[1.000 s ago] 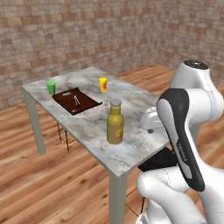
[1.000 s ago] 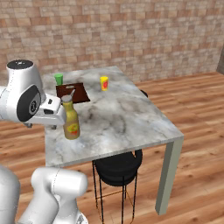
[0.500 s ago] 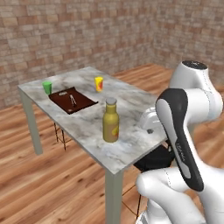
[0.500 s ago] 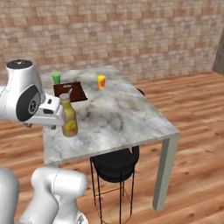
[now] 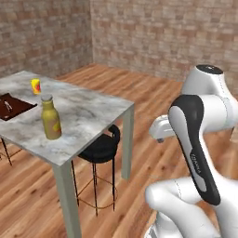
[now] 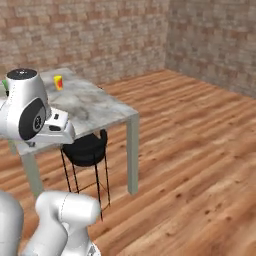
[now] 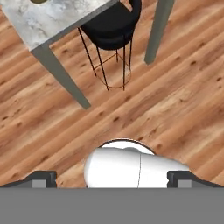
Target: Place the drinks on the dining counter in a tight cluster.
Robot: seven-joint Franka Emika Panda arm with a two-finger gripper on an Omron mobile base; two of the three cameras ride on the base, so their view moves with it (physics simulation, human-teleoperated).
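Note:
The tall yellow bottle (image 5: 51,122) with a grey cap stands upright on the dining counter (image 5: 88,111), near its front left part in the left base view. In the right base view the counter (image 6: 97,106) lies at the left, partly behind my arm. My gripper (image 7: 112,180) is open and holds nothing. It points down at the wooden floor beside the counter's corner (image 7: 48,24), well away from the bottle.
A small yellow cup (image 5: 36,86) and a brown board (image 5: 10,105) sit further back on the counter; the cup (image 6: 58,82) also shows from the right. A black stool (image 5: 100,146) stands under the counter edge (image 7: 114,24). Open wooden floor stretches right toward brick walls.
The whole picture has shifted: the base has moved, so the counter now sits at the left of both base views. The yellow bottle stands where it was. The gripper stays open.

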